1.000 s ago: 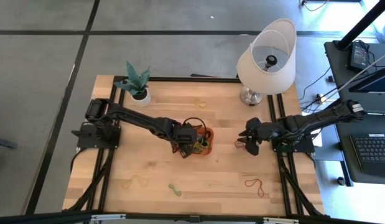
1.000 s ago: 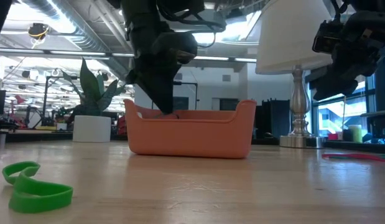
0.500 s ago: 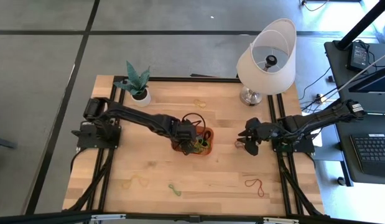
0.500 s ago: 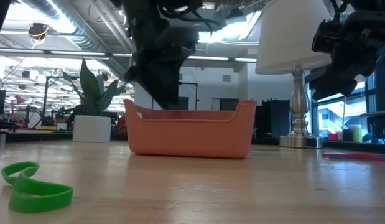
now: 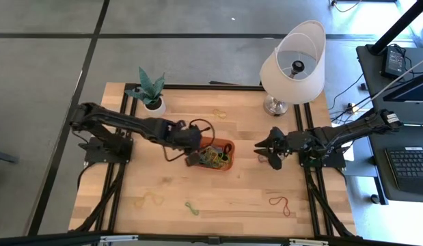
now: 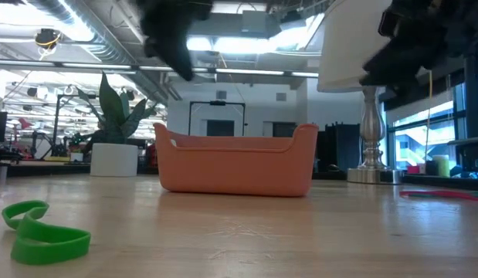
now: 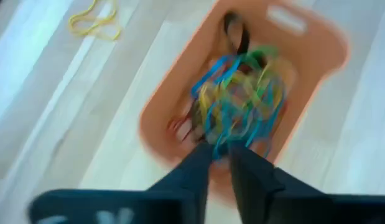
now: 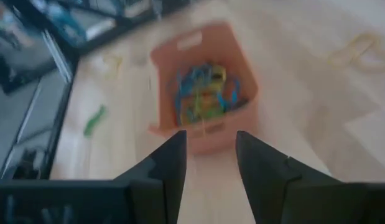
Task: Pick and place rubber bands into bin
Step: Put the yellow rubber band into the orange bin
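Observation:
The orange bin (image 5: 228,145) stands mid-table, full of a tangle of coloured rubber bands (image 7: 242,93). My left gripper (image 5: 193,158) hangs above the bin's left end and well clear of its rim. A narrow gap shows between its fingertips (image 7: 220,152), with nothing in it. My right gripper (image 5: 261,146) hovers open to the right of the bin and points at it (image 8: 209,146). Loose bands lie flat on the wood: a yellow one (image 5: 219,113) far, a yellow one (image 5: 148,200) and a green one (image 5: 191,208) near, and a red one (image 5: 280,203) near right.
A white-shaded lamp (image 5: 293,65) stands at the far right and a potted plant (image 5: 151,92) at the far left. Bare wood lies between the bin and the near edge. A desk with a keyboard (image 5: 406,164) is beyond the table's right edge.
My left gripper has risen out of the bin; the bin has stayed in place. My right gripper has tipped a little and edged toward the bin.

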